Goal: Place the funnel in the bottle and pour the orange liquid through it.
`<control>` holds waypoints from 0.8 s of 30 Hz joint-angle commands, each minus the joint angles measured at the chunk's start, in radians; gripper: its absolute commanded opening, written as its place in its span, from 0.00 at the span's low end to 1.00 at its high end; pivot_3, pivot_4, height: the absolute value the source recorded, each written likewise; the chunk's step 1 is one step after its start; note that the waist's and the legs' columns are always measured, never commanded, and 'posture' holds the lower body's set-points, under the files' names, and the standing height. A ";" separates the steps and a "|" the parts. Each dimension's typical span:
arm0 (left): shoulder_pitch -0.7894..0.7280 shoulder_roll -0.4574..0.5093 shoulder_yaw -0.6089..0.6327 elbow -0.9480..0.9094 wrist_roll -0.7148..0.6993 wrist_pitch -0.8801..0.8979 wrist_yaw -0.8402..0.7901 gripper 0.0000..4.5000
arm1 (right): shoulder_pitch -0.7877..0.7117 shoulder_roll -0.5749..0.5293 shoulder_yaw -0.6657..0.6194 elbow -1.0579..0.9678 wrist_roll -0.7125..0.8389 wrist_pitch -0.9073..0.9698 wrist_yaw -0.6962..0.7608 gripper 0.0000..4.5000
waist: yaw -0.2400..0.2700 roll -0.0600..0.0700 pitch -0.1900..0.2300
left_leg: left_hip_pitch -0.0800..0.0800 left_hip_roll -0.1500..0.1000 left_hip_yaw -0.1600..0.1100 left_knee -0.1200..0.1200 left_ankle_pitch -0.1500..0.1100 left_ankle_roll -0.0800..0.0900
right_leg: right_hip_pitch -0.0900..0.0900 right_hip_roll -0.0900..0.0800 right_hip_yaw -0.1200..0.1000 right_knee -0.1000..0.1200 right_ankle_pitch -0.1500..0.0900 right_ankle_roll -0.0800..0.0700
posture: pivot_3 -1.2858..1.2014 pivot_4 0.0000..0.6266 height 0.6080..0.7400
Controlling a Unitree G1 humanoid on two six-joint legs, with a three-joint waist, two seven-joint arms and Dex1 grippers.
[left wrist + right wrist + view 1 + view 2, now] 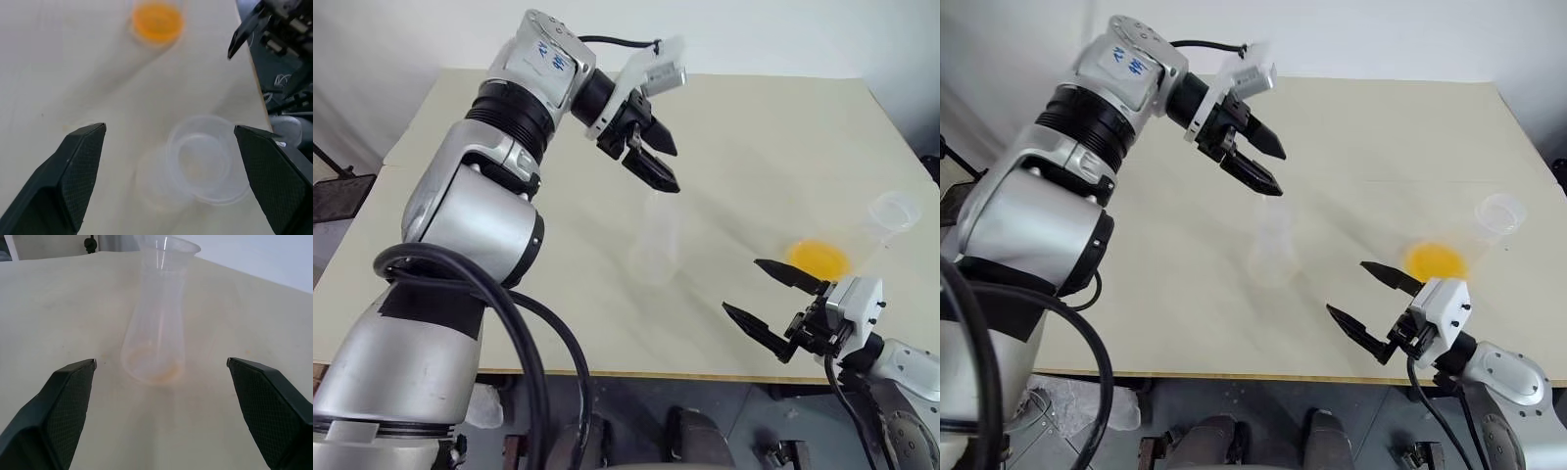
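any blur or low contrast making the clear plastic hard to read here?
Left eye view: the bottle nearly melts into the pale table; only the orange liquid stands out. Left wrist view: the funnel rim is soft and faint. Right wrist view: the bottle outline is clearest, rim catching light.

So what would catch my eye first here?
Probably the orange liquid, a bright pool in a clear flask near the table's right side. Next, the left pincer, open, poised just above the clear bottle with the funnel in its neck, mid-table.
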 commanded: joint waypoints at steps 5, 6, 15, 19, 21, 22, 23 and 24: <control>0.124 0.098 0.265 -0.118 -0.080 -0.005 -0.055 0.99 | 0.041 -0.003 -0.066 -0.049 0.027 -0.003 -0.025 1.00 | -0.001 0.000 0.000 | 0.001 0.000 0.000 0.000 0.000 0.000 | 0.000 0.000 0.000 0.001 0.000 0.000 | 0.52 0.24 1.00; 0.152 0.108 0.291 -0.140 -0.092 0.005 -0.051 0.99 | 0.048 -0.004 -0.073 -0.053 0.030 0.000 -0.026 1.00 | 0.000 0.000 0.000 | 0.001 0.000 0.000 0.000 0.000 0.000 | 0.000 0.000 0.000 0.002 0.000 0.000 | 0.52 0.24 1.00; 0.728 0.249 0.482 -0.694 -0.208 0.044 0.032 0.99 | 0.094 0.008 -0.158 -0.081 0.042 0.043 -0.122 1.00 | -0.007 0.002 -0.001 | 0.002 0.000 -0.001 0.000 0.000 -0.001 | -0.001 -0.001 0.002 0.004 0.000 0.000 | 0.52 0.24 1.00; 0.943 0.244 0.557 -0.874 -0.275 0.039 0.085 0.99 | 0.110 0.029 -0.199 -0.086 0.027 0.072 -0.199 1.00 | 0.003 0.001 -0.001 | 0.002 0.000 -0.003 0.002 0.000 -0.001 | -0.001 -0.001 0.002 0.006 0.000 0.000 | 0.52 0.24 1.00; 1.044 0.199 0.633 -0.929 -0.338 -0.036 0.112 0.99 | 0.154 0.058 -0.214 -0.109 0.027 0.091 -0.243 1.00 | 0.007 0.002 -0.001 | 0.001 -0.001 -0.005 0.004 0.000 -0.001 | 0.001 -0.001 0.002 0.006 0.000 0.000 | 0.52 0.24 1.00; 1.080 0.181 0.657 -0.950 -0.359 -0.061 0.121 0.99 | 0.177 0.071 -0.219 -0.122 0.027 0.095 -0.255 1.00 | 0.010 0.002 -0.001 | 0.002 -0.001 -0.006 0.005 0.000 -0.001 | 0.002 -0.002 0.002 0.006 0.000 0.000 | 0.52 0.24 1.00; 1.116 0.167 0.669 -0.964 -0.368 -0.087 0.127 0.99 | 0.213 0.089 -0.226 -0.141 0.029 0.100 -0.265 1.00 | 0.011 0.002 -0.001 | 0.001 -0.001 -0.007 0.005 0.000 -0.001 | 0.002 -0.002 0.002 0.005 0.000 0.000 | 0.52 0.24 1.00; 1.139 0.160 0.670 -0.977 -0.373 -0.104 0.124 0.99 | 0.242 0.103 -0.233 -0.155 0.032 0.104 -0.273 1.00 | 0.012 0.002 -0.002 | 0.002 -0.002 -0.007 0.004 0.000 -0.001 | 0.002 -0.002 0.002 0.006 0.000 0.000 | 0.52 0.24 1.00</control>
